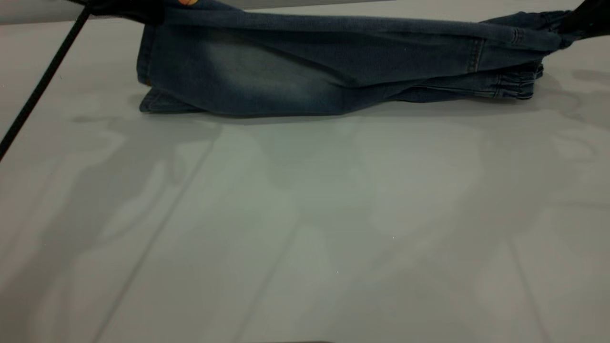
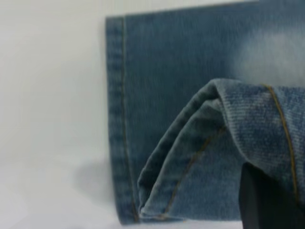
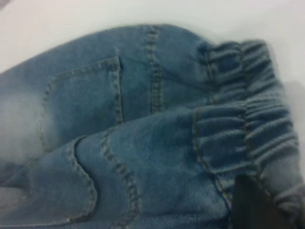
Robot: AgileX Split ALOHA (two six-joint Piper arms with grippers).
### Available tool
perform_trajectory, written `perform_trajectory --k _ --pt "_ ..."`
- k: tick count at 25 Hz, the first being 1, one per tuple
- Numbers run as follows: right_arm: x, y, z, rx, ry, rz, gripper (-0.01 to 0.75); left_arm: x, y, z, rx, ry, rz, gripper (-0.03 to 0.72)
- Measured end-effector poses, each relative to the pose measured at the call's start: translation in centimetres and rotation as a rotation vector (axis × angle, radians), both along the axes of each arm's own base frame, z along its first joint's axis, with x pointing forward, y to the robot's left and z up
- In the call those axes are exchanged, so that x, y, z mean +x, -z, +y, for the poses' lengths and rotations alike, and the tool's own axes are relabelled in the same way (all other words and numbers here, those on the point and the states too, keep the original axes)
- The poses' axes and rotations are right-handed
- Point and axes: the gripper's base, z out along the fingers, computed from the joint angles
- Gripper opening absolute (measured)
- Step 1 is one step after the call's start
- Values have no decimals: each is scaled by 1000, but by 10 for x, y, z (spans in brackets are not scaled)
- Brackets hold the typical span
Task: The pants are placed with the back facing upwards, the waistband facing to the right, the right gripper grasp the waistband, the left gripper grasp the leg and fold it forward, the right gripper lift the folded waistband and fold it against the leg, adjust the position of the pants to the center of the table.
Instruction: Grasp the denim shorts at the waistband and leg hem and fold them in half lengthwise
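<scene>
both grippers hold the pants (image 1: 305, 71) lifted over the table (image 1: 305, 228): left gripper (image 1: 121, 9) pinches the leg (image 2: 209, 162), right gripper (image 1: 584, 21) pinches the waistband (image 3: 248, 133).

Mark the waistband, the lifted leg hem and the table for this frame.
waistband (image 3: 248, 138): right wrist view, on the gathered elastic ruffles.
lifted leg hem (image 2: 190, 157): left wrist view, on the folded hem edge.
table (image 1: 305, 228): exterior view, bare tabletop.
</scene>
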Motion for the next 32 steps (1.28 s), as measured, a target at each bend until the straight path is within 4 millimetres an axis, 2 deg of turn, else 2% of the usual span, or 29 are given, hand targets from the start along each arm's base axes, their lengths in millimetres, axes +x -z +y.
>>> perform_trajectory --k 8,16,19,25,28,32 --pt "14 1 -2 -2 -25 -57 35 12 -1 3 37 -29 -136 43" --pt "26 -3 -1 -35 -69 -274 39 23 45 5 86 -62 -138 43" --pt "28 4 -1 -25 -71 -292 43 24 55 6 94 -65 -128 43" --pt "33 24 1 -18 -79 -269 64 28 49 1 127 -38 -226 51" --pt "39 32 0 -8 -87 -270 117 29 47 -2 164 18 -262 78" --pt "47 32 -1 -5 -93 -293 288 31 48 -4 207 71 -323 191"
